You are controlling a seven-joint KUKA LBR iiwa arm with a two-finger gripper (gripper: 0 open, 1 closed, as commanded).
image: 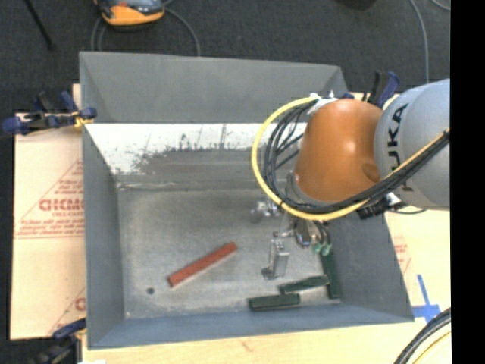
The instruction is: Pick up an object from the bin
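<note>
Camera view from above shows a grey metal bin with the arm reaching in from the view's right. Its wrist sits under a rounded orange cover looped with yellow and black cables. Below the cover the metal fingers point straight down toward the bin floor, low over a bare patch. They read as two separate metal shapes with a gap between, and nothing can be seen held between them. To the view's left of the fingers, apart from them, lies a flat reddish-brown stick, slanting up toward them. Just below the fingers lies a dark green stick. A second green stick is near it, below and to the right of the fingers, and a third green stick stands tilted just right of them against the bin's sloping wall. A small dark speck lies far to the left. Any of these sticks looks light and stiff. The reddish-brown one seems easiest to take, since it lies alone on open floor; a hold across its narrow width near the middle should keep it level. The green ones crowd the wall, leaving little room for a clean hold.
</note>
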